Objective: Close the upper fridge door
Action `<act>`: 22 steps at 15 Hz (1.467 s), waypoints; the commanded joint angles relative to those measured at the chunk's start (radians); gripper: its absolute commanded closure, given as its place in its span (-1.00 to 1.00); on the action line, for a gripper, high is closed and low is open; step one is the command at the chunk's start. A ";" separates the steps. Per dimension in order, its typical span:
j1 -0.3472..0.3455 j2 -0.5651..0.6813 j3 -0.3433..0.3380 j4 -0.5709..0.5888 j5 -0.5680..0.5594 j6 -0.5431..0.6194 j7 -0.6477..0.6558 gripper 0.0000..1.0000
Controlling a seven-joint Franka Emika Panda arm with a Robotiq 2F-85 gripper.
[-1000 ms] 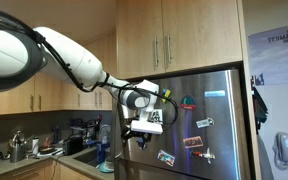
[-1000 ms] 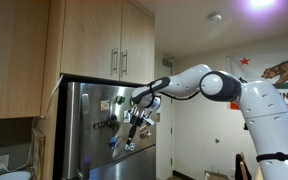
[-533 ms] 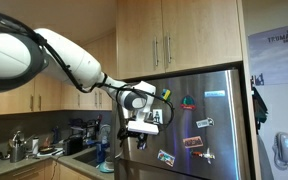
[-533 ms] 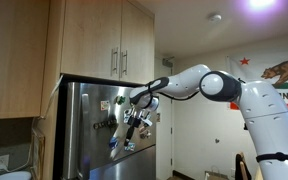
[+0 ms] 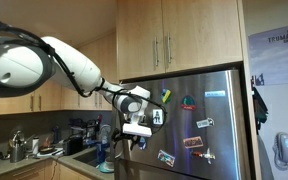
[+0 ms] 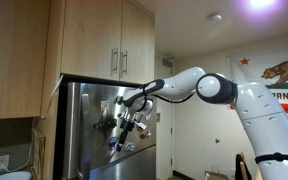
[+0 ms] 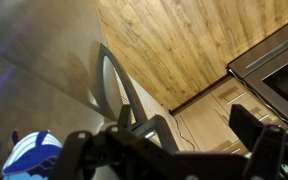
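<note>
The upper fridge door (image 5: 199, 110) is a brushed steel panel with several colourful magnets; it also shows in the other exterior view (image 6: 89, 110) and as a grey surface in the wrist view (image 7: 24, 70). My gripper (image 5: 134, 133) is against the door's front near its edge, also in an exterior view (image 6: 122, 128). In the wrist view the gripper (image 7: 169, 145) is open, its dark fingers wide apart. The door's grey bar handle (image 7: 108, 82) runs close to one finger. I cannot tell whether a finger touches it.
Light wooden cabinets hang above the fridge (image 5: 174, 35) (image 6: 104, 40). A counter with kitchen appliances (image 5: 44, 145) lies beside the fridge under my arm. A wall phone (image 5: 282, 150) is past the fridge. The wrist view shows wood floor (image 7: 184, 40) and an oven front (image 7: 279, 70).
My gripper has slid a little along the door front toward its handle edge and slightly down. The door itself shows no clear movement.
</note>
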 commanded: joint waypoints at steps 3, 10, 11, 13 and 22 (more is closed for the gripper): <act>-0.002 0.128 0.025 0.155 -0.031 -0.025 -0.032 -1.00; 0.024 0.261 0.048 0.344 -0.120 -0.059 -0.013 -1.00; 0.023 0.262 0.047 0.350 -0.129 -0.073 -0.010 -1.00; 0.025 0.269 0.046 0.367 -0.141 -0.099 -0.009 -1.00; 0.003 0.222 0.042 0.314 -0.145 -0.160 -0.018 -1.00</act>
